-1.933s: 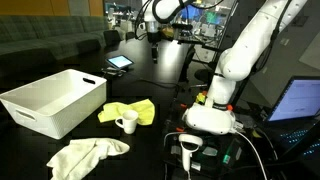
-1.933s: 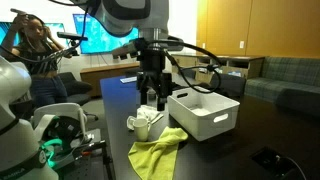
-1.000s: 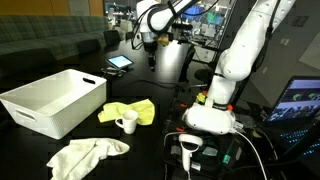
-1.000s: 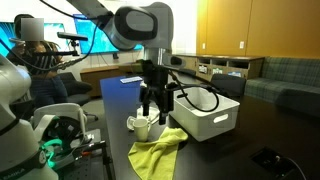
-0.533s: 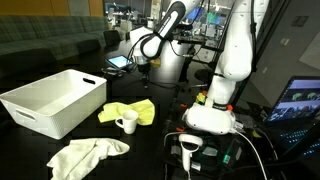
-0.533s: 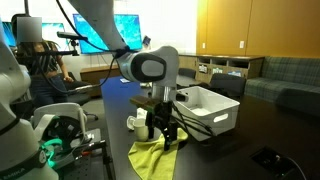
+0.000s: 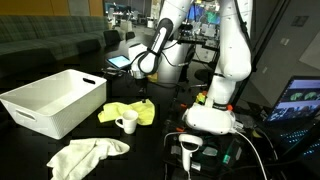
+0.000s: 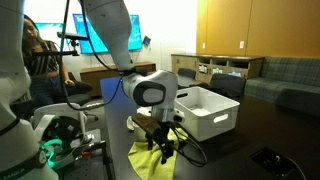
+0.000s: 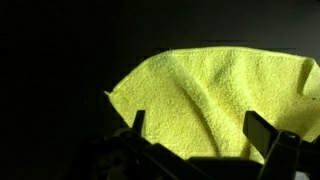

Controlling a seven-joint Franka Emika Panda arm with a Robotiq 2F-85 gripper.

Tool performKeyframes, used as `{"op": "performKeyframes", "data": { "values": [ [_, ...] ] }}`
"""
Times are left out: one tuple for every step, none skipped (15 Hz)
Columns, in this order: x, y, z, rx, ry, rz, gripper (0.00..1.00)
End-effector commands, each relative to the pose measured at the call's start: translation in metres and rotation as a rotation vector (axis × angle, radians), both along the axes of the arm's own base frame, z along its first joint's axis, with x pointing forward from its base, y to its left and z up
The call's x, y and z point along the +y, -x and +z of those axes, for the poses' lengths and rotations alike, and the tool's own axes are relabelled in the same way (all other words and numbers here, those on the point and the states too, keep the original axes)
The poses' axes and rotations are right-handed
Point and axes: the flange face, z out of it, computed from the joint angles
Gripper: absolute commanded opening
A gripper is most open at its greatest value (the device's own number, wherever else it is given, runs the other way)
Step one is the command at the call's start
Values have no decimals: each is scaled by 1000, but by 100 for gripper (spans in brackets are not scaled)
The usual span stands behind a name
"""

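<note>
**Open gripper low over the yellow cloth**

The gripper (image 9: pixel 200 128), its jaws spread wide and empty, hangs just above the yellow cloth (image 9: pixel 215 90). In an exterior view the cloth lies on the dark table (image 7: pixel 145 150), right of the white bin (image 7: pixel 50 100), with the mug (image 7: pixel 127 123) at its near edge. In the wrist view, bare tabletop lies left of the cloth's edge.

Robotics lab: lit screens (image 7: pixel 300 100), couch (image 7: pixel 48 40).

A white bin (image 7: pixel 55 100) stands on the dark bench (image 7: pixel 150 150), at the left in an exterior view. Near its right corner sits an upright white mug (image 7: pixel 127 122). A crumpled white cloth (image 7: pixel 86 153) lies nearer, apart from both. A tablet (image 7: pixel 119 62) lies far back. A lit laptop (image 7: pixel 300 97) stands at the right.
</note>
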Motion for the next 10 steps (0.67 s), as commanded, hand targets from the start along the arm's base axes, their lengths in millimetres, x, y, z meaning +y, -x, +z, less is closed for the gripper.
{"op": "performKeyframes", "data": {
  "values": [
    [15,-9,-23,-49,-34,3,100],
    [18,-9,-29,-50,-36,1,100],
    [22,-8,-36,-50,-40,4,100],
    [24,-7,-41,-46,-45,3,100],
    [27,-6,-47,-34,-59,4,100],
    [30,-5,-52,-27,-63,1,100],
    [32,-3,-57,-13,-67,-4,100],
    [33,-2,-62,-2,-65,-9,100],
    [35,-2,-68,11,-70,-8,100],
    [36,-3,-73,22,-75,-9,100]
  ]
}}
